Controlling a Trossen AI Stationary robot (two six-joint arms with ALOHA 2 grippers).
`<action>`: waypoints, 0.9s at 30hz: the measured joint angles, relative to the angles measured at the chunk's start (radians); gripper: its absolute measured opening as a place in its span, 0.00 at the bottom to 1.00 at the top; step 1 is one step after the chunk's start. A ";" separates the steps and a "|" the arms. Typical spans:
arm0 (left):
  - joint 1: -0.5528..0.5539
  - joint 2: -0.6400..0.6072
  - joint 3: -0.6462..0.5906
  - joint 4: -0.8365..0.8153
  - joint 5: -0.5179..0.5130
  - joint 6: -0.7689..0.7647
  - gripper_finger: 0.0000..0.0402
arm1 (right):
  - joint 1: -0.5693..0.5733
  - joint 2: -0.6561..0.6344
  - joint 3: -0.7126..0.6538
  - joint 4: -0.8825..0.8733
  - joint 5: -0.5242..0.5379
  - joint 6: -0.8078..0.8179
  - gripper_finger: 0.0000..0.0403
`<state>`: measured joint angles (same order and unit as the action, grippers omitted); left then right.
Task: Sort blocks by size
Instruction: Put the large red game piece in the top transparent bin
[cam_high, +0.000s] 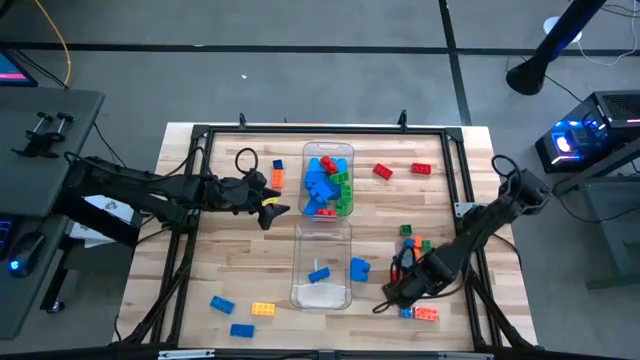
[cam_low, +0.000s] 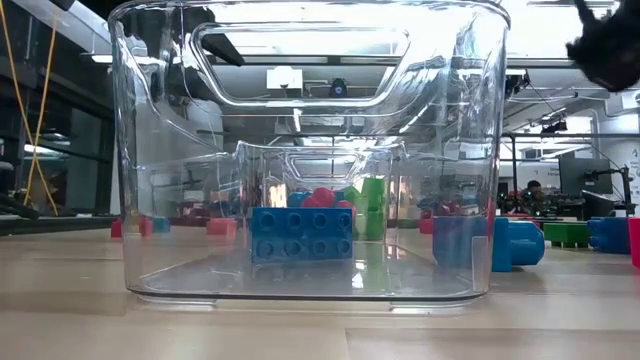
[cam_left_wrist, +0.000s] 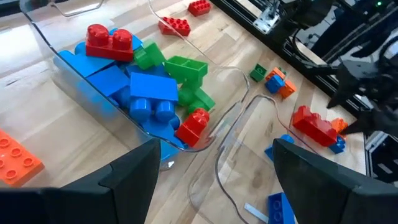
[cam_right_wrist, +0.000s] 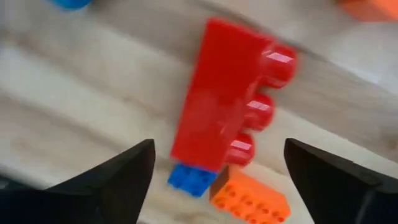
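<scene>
From above, my right gripper (cam_high: 398, 290) sits low over the near right part of the table (cam_high: 240, 250), just beside a huddle of small blocks: an orange brick (cam_high: 428, 314) and a tiny blue brick (cam_high: 406, 313) lie just past my fingertips. My left gripper (cam_high: 272, 207) waits beside the far bin (cam_high: 328, 180), which is heaped with larger blue, green and red pieces; the near bin (cam_high: 322, 262) holds only one blue brick. From table height I see little of my jaws, only the near bin's clear wall with a blue brick (cam_low: 301, 234) inside it. My left wrist looks past spread, empty fingers at the heaped bin, with the red brick (cam_left_wrist: 314, 124) far off beside my other arm. My right wrist settles it: my jaws stand wide and hold nothing, and the red brick (cam_right_wrist: 217, 96) lies on the wood dead ahead between my two fingers, its long axis running away from me, studs turned toward one finger. I judge my right arm far the nearer, and closing across its short width should take it.
</scene>
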<state>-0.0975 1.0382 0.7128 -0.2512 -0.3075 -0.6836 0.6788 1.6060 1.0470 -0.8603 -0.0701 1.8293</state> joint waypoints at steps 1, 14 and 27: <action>0.000 0.000 0.000 0.000 0.006 0.005 0.73 | -0.001 0.008 0.000 -0.013 0.002 0.022 0.89; 0.000 0.000 0.000 -0.014 0.021 -0.019 0.73 | -0.018 0.135 0.001 0.030 0.033 0.056 0.92; 0.000 0.000 0.000 -0.014 0.011 -0.022 0.73 | -0.035 0.218 0.006 0.073 0.009 0.030 0.85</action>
<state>-0.0978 1.0382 0.7128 -0.2653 -0.2964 -0.7059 0.6433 1.8237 1.0531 -0.7878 -0.0607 1.8597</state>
